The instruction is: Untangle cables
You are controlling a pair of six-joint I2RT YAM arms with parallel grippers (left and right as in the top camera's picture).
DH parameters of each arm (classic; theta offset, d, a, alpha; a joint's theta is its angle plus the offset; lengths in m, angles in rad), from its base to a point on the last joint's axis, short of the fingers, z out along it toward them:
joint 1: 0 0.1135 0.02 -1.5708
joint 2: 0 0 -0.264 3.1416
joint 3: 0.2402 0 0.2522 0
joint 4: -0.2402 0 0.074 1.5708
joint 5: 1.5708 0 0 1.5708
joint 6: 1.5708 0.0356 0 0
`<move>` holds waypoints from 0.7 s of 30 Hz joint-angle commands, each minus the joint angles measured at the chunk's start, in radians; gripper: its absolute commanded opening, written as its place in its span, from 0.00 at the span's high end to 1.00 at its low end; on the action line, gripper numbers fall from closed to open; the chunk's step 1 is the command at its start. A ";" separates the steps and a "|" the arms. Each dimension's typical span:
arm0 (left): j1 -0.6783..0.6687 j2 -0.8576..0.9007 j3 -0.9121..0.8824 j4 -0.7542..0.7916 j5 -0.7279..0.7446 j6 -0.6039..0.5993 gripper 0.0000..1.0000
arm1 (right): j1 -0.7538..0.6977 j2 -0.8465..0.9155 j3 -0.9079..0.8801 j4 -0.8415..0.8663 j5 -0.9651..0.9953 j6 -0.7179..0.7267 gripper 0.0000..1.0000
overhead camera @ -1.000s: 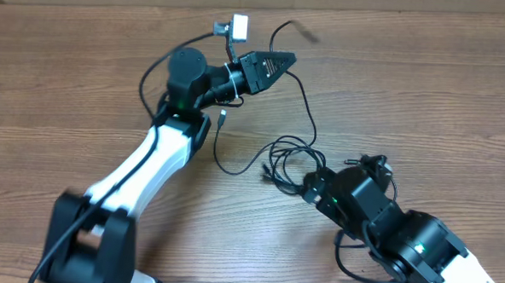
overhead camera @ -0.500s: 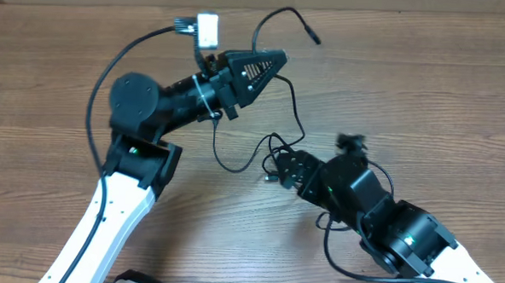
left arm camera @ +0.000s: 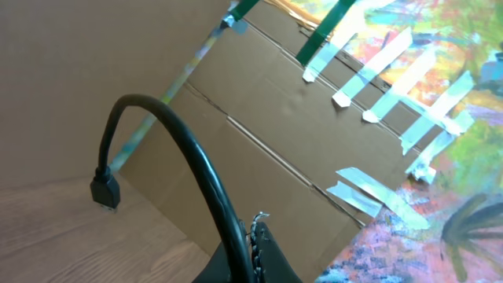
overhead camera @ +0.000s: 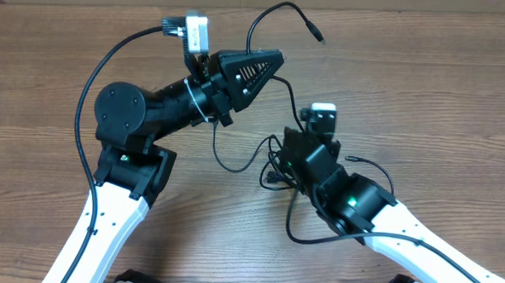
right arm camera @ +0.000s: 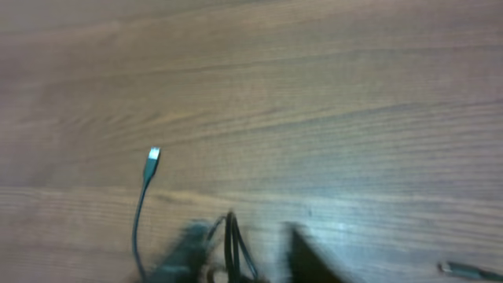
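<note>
L: my left claw (overhead camera: 276,59) points to 2 o'clock, clamped on cable (left arm camera: 212,185) | R: right claw (overhead camera: 277,172) low at tangle (overhead camera: 270,158), grip unclear to me

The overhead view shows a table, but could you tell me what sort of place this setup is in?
Most likely a makeshift robotics lab or workshop bench, not a home. A wood-grain table carries thin black cables, and behind it stands a cardboard backdrop patched with tape strips.
</note>
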 commanded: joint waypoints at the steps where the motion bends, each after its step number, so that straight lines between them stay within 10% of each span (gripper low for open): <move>1: 0.037 -0.044 0.039 0.007 0.026 0.020 0.96 | -0.014 0.043 0.011 0.022 0.063 -0.128 0.96; 12: 0.241 -0.042 0.038 -0.433 0.122 0.188 0.91 | -0.179 -0.122 0.347 0.035 0.126 -0.397 0.96; 21: 0.150 0.053 0.038 -0.517 0.110 0.202 0.07 | -0.233 -0.174 0.676 -0.047 -0.056 -0.571 0.96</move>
